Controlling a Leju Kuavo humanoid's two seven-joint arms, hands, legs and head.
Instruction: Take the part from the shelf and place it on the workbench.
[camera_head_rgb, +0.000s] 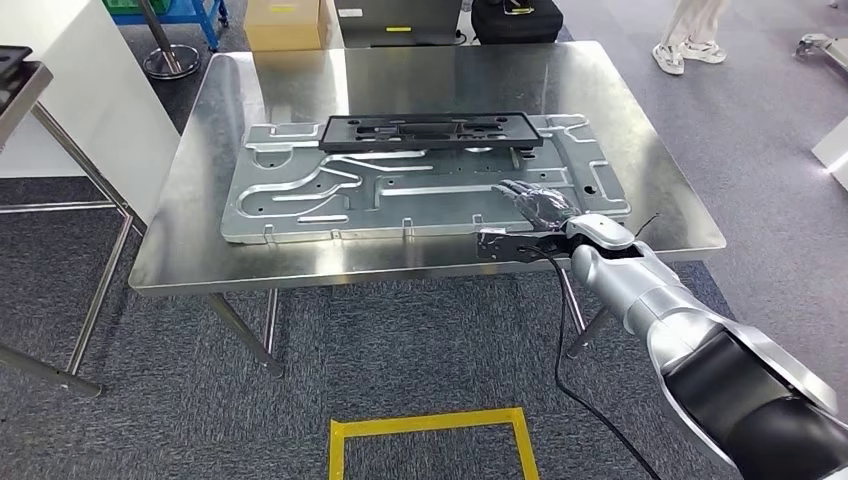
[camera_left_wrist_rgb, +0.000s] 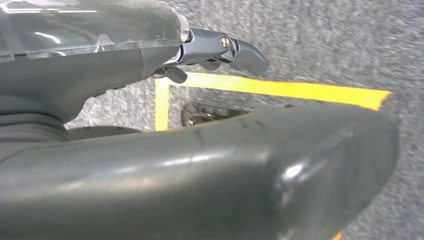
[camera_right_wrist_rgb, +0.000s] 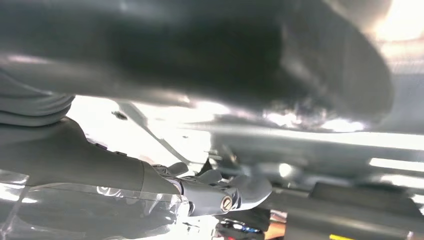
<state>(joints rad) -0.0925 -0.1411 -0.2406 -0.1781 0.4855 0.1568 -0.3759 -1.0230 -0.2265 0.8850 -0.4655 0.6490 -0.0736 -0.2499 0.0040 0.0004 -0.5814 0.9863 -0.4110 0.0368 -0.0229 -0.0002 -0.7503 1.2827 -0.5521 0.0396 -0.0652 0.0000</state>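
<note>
Near the table's (camera_head_rgb: 200, 255) front edge, the right hand (camera_head_rgb: 540, 203) hovers spread-fingered over the metal panel (camera_head_rgb: 300, 195); a black frame (camera_head_rgb: 430, 131) lies along the panel's far side.

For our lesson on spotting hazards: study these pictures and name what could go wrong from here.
1. The right robot hand lies over the stamped metal panel; pulling back carelessly might drag it.
2. The black part lies loosely on that panel, so a nudge could shift it.
3. The cable hanging from the wrist might snag the workbench edge.

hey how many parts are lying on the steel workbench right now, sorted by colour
Silver stamped metal panel: 1
Black plastic frame, resting on the panel's far edge: 1
Total: 2
The right hand hovers at the panel's near right corner.
</note>
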